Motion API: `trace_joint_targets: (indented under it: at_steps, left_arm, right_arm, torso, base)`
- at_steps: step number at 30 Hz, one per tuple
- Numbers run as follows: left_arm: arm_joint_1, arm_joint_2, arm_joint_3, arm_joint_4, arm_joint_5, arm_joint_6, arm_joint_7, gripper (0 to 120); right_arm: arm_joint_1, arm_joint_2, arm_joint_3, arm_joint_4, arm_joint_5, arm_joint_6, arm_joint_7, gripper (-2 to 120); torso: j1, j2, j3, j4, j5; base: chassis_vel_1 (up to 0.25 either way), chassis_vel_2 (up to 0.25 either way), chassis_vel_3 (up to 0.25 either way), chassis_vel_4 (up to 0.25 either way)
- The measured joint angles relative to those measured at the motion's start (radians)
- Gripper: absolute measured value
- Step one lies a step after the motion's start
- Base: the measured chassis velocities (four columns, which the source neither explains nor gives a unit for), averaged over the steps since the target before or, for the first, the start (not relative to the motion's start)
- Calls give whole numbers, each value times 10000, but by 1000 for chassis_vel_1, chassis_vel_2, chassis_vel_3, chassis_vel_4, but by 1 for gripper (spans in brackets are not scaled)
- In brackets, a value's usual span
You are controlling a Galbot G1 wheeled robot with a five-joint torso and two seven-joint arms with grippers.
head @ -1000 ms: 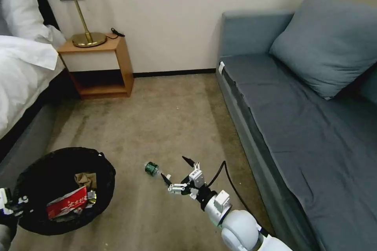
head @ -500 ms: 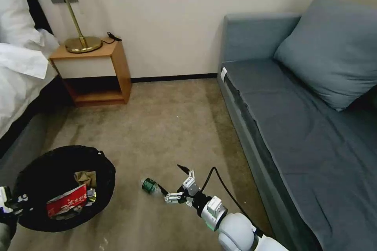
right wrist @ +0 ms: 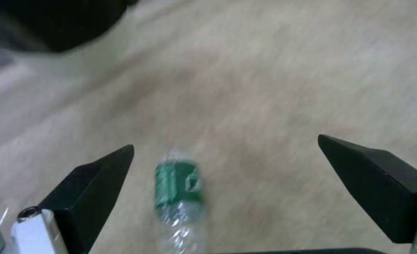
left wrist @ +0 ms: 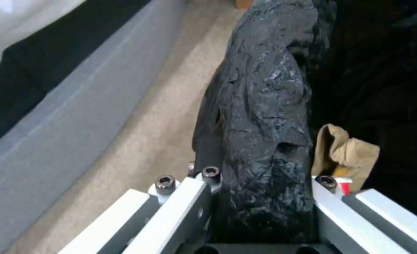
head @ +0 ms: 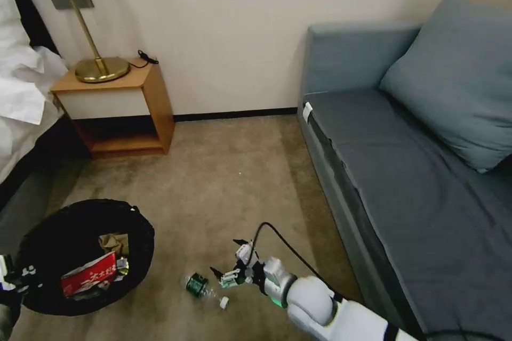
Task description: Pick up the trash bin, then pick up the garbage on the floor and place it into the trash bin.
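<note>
The right gripper (head: 226,262) hangs spread wide just beside the clear, green-labelled bottle (head: 197,284) lying on the carpet — the left gripper (left wrist: 260,197) is clamped on the trash bin (head: 141,234)'s crinkly black rim.

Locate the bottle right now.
Head view: the bottle lies on the carpet, between the trash bin on its left and the open right gripper.

Open carpet (head: 229,170) runs from the wall to the bottle (head: 196,284), unobstructed. The sofa (head: 373,170) walls off the right side; the nightstand (head: 114,112) and bed (head: 21,101) close the left. The trash bin (head: 140,240) stands near the bottle, bare carpet between them.
</note>
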Motion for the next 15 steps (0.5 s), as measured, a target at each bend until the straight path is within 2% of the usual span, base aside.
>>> trace_joint_targets:
  at_steps: [4, 7, 15]
  left_arm:
    - [41, 0, -57, 37, 39, -11, 2, 2]
    - [65, -61, -81, 48, 75, -21, 5, 2]
    - [221, -270, -128, 54, 176, -69, 13, 2]
  right_arm:
    - [792, 258, -697, -546, 539, -434, -23, 100]
    - [1870, 900, -1735, -1724, 852, -698, -174, 100]
    - [2593, 1927, -2693, -3017, 1124, -980, -361, 100]
  torso:
    - [0, 1, -2, 3, -2]
    - [0, 1, -2, 5, -1]
    - [0, 1, -2, 3, -1]
  base:
    - [0, 0, 0, 0]
    - [0, 0, 0, 0]
    - [0, 0, 0, 0]
